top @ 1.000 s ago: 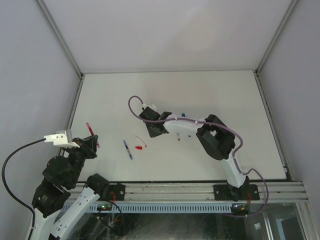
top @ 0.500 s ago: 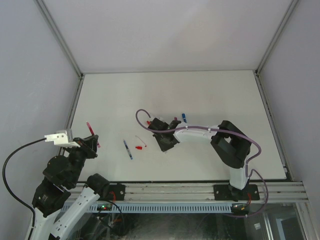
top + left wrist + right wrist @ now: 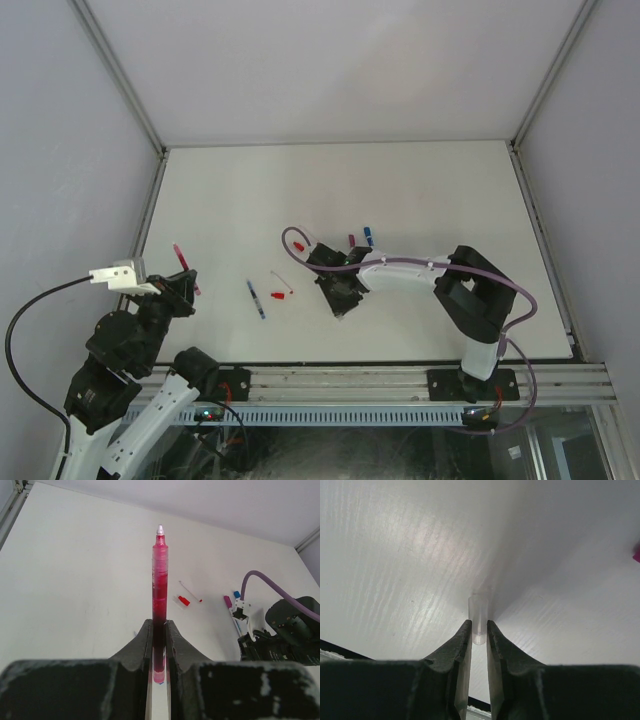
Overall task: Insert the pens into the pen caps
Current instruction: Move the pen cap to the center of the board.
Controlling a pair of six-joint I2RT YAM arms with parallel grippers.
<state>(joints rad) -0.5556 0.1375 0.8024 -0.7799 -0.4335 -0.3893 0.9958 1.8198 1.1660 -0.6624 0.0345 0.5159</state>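
White table (image 3: 430, 190) — pens (image 3: 256, 298), caps (image 3: 278, 296) scattered centre-left; grey walls (image 3: 330, 70) three sides.

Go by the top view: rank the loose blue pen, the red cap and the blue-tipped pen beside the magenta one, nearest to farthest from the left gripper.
From the left gripper:
1. Blue pen, lying loose just to its right.
2. Red cap, slightly further right.
3. Blue-tipped pen, farthest right and further back.
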